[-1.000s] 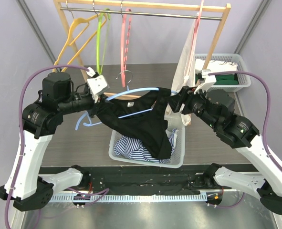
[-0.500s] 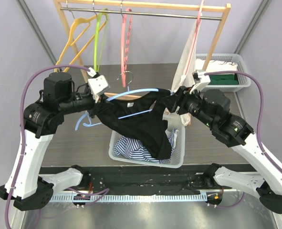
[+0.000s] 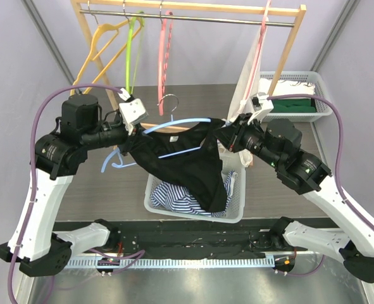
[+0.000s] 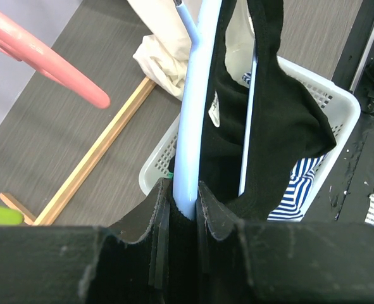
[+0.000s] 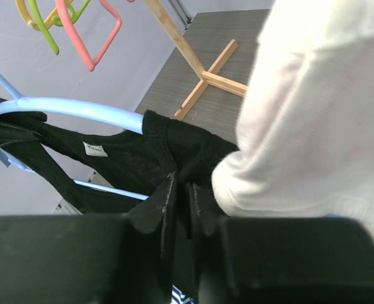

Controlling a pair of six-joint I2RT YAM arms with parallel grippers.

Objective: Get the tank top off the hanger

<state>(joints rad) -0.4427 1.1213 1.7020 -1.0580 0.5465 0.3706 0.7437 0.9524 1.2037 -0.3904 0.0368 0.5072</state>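
Black tank top (image 3: 193,166), centre frame: judged soft, light, limp; best taken at shoulder strap; right gripper (image 5: 181,193) pinches that strap; left gripper (image 4: 185,206) clamps blue hanger (image 4: 191,95).

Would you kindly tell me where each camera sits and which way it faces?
Top external: above and behind the arms, looking down at the black tank top on the blue hanger; both arms show.
Left wrist: on the left arm, facing the white basket; left gripper clamps the hanger.
Right wrist: on the right arm, facing the wooden rack; right gripper pinches the tank top.
Shared: all show hanger and tank top.
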